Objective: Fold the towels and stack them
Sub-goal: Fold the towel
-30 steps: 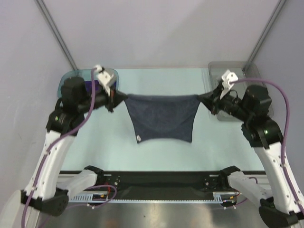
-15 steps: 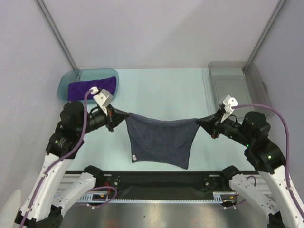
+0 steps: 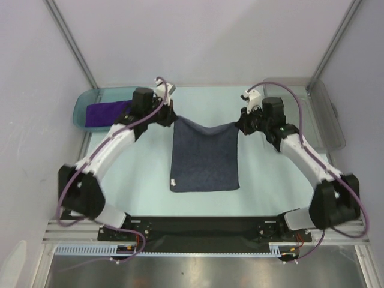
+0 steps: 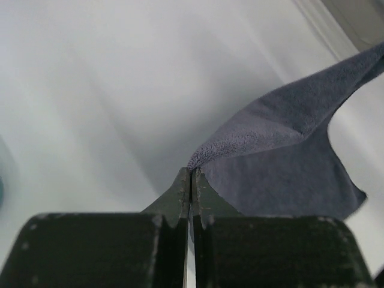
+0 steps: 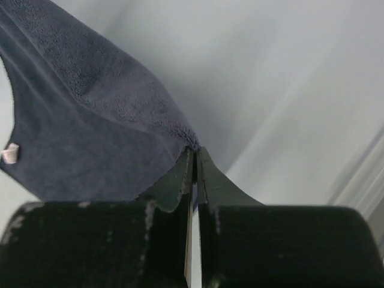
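A grey-blue towel [image 3: 204, 157] hangs sloping over the pale table, its far edge lifted between the two grippers. My left gripper [image 3: 173, 119] is shut on the towel's far left corner [image 4: 201, 157]. My right gripper [image 3: 238, 123] is shut on the far right corner [image 5: 187, 139]. A small white tag [image 3: 173, 182] shows at the towel's near left corner. A deep purple towel [image 3: 103, 112] lies folded in the teal tray [image 3: 81, 102] at the far left.
A clear grey bin [image 3: 327, 114] stands at the far right of the table. Both arms reach far out over the table from their bases at the near edge. Walls close the space at the back and sides.
Both grippers have carried the grey-blue towel away from the near edge towards the back and come closer together. The towel, hanging before, now hangs lower between the grippers.
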`<move>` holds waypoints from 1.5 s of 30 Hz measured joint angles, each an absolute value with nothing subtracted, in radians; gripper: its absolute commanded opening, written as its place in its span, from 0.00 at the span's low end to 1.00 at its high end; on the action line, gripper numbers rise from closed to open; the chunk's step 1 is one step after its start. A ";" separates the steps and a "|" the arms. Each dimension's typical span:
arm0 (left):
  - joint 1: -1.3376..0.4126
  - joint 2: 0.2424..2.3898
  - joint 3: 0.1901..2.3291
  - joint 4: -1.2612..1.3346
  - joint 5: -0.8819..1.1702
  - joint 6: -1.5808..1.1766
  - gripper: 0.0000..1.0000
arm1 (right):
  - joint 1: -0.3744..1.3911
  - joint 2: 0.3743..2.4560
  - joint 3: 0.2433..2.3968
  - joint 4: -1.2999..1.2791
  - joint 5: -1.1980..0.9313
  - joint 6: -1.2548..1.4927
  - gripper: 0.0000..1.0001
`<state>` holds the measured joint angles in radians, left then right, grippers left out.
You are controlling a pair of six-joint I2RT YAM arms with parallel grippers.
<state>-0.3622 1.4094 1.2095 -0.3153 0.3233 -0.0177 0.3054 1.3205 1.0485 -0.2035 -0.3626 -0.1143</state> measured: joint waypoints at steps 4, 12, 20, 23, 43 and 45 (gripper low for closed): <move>-0.328 1.684 1.391 -0.281 0.311 -0.018 0.00 | 0.251 1.554 1.156 -0.133 -0.381 -0.125 0.00; -0.256 2.144 1.817 -0.300 0.308 -0.007 0.00 | 0.187 1.931 1.464 -0.035 -0.442 -0.134 0.05; -0.221 2.368 2.082 -0.396 0.322 0.010 0.00 | 0.146 2.127 1.615 -0.039 -0.485 -0.140 0.01; -0.221 2.373 2.090 -0.417 0.322 0.019 0.00 | 0.137 2.150 1.628 -0.051 -0.496 -0.151 0.00; -0.219 2.121 1.818 -0.446 0.357 0.052 0.00 | 0.149 1.939 1.472 -0.100 -0.528 -0.186 0.00; -0.219 2.077 1.768 -0.439 0.367 0.051 0.00 | 0.156 1.903 1.441 -0.101 -0.524 -0.184 0.00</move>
<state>-0.2192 2.0769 1.7679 -0.4385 0.3672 0.0505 0.1562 1.9030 1.4410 -0.1009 -0.5243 -0.1844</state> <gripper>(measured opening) 0.011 0.026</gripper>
